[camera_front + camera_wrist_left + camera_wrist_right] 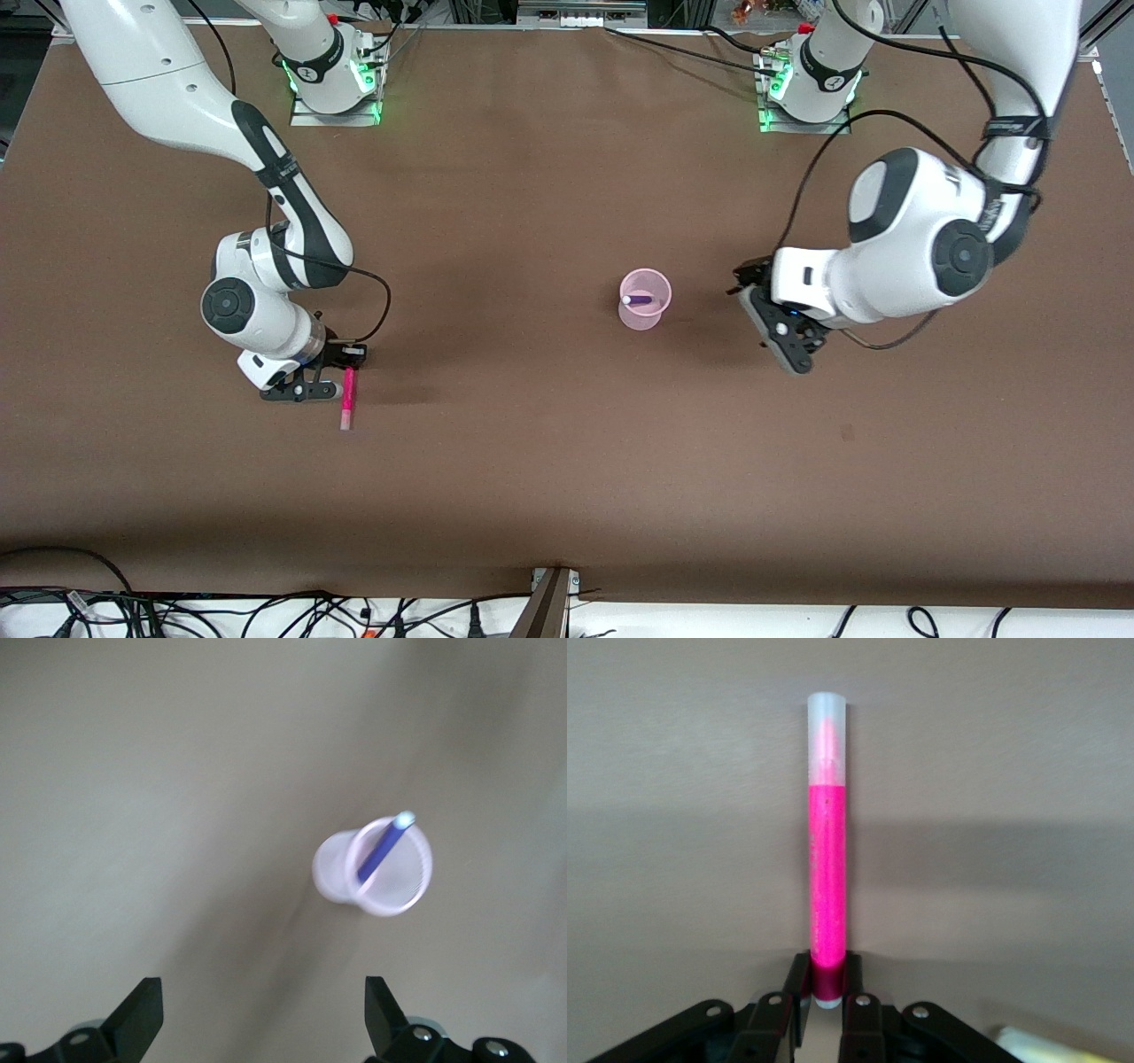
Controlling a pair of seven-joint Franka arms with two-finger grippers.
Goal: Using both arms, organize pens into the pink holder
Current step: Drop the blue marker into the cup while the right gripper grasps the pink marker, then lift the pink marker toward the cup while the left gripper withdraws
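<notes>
The pink holder (645, 299) stands upright mid-table with the purple pen (640, 299) leaning inside it. Both also show in the left wrist view, the holder (373, 869) and the purple pen (381, 853). My left gripper (772, 324) is open and empty (263, 994), beside the holder toward the left arm's end of the table. My right gripper (339, 365) is shut on one end of the magenta-pink pen (346, 400), low at the table toward the right arm's end. The right wrist view shows the gripper (827, 981) and the magenta pen (827, 859) sticking straight out from it. No yellow or light green pen shows in the front view.
A blurred pale yellowish object (1036, 1043) lies on the table at the edge of the right wrist view, close to the right gripper. The brown table (532, 461) spreads wide around the holder. Cables hang along the table's near edge.
</notes>
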